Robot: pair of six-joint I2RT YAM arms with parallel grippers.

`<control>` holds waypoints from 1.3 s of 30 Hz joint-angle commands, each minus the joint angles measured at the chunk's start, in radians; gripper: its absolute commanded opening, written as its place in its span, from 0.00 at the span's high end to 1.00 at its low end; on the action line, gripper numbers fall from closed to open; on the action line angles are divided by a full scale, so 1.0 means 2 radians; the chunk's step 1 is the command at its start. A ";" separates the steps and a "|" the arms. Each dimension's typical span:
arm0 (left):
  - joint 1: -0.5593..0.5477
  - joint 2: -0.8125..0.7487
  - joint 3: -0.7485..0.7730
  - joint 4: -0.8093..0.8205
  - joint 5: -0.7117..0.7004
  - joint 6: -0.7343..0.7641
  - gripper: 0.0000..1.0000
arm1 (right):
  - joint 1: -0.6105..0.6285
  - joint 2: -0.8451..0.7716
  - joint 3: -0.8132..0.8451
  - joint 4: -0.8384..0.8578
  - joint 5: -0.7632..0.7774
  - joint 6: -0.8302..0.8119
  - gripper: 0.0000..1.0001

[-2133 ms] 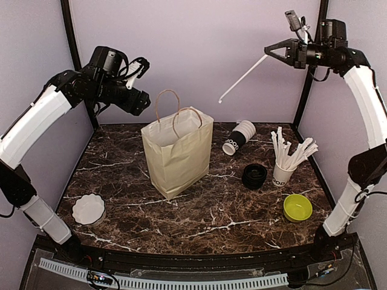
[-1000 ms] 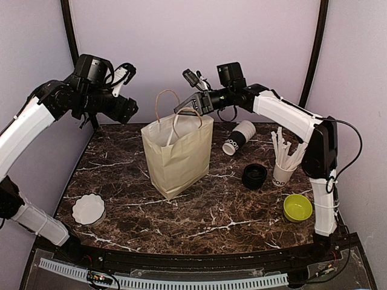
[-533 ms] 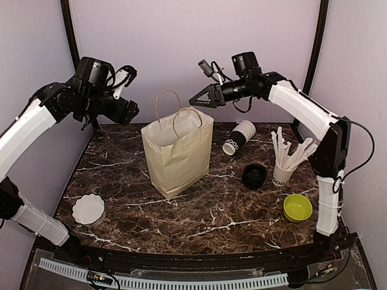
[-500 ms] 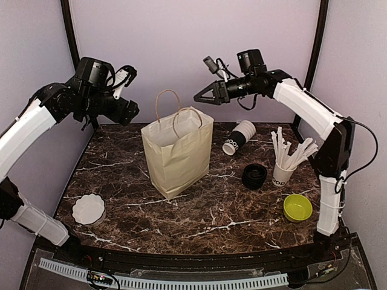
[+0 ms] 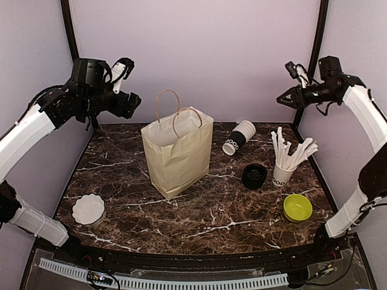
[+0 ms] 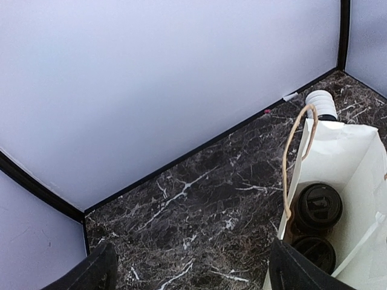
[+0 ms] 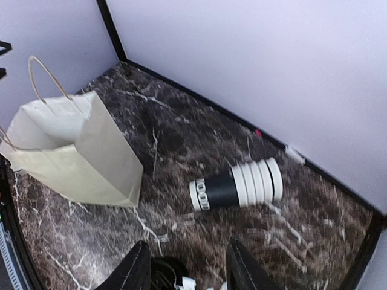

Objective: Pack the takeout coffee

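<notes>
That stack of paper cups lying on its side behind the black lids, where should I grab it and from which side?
Grip the stack of cups around its black band, from above, fingers across its length. It lies on its side, ridged rims toward the back wall; the band is its only smooth stretch.

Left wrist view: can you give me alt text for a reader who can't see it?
An open paper bag at lower right holds two black-lidded coffee cups, seen from above. The left gripper, its dark fingers wide apart and empty, frames the bottom edge over a dark marble table backed by a pale lilac wall.
</notes>
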 commanded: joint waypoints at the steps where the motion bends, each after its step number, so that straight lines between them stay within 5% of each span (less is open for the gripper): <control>1: -0.001 -0.025 -0.018 0.069 0.000 0.009 0.11 | -0.076 -0.064 -0.079 -0.073 -0.005 -0.065 0.58; 10: -0.001 -0.004 -0.001 0.070 0.019 0.006 0.12 | -0.086 -0.138 -0.179 -0.184 0.024 -0.249 0.49; 23: -0.001 -0.029 -0.015 0.052 0.013 -0.005 0.12 | -0.019 -0.089 -0.193 -0.125 0.119 -0.216 0.61; 31: -0.001 -0.022 -0.014 0.054 0.015 0.000 0.12 | -0.015 -0.074 -0.182 -0.120 0.122 -0.207 0.77; 36: -0.001 -0.017 -0.010 0.049 0.018 0.001 0.12 | -0.015 -0.069 -0.160 -0.137 0.116 -0.205 0.99; 39: -0.001 -0.016 -0.009 0.050 0.019 0.004 0.12 | -0.015 -0.070 -0.120 -0.160 0.098 -0.201 1.00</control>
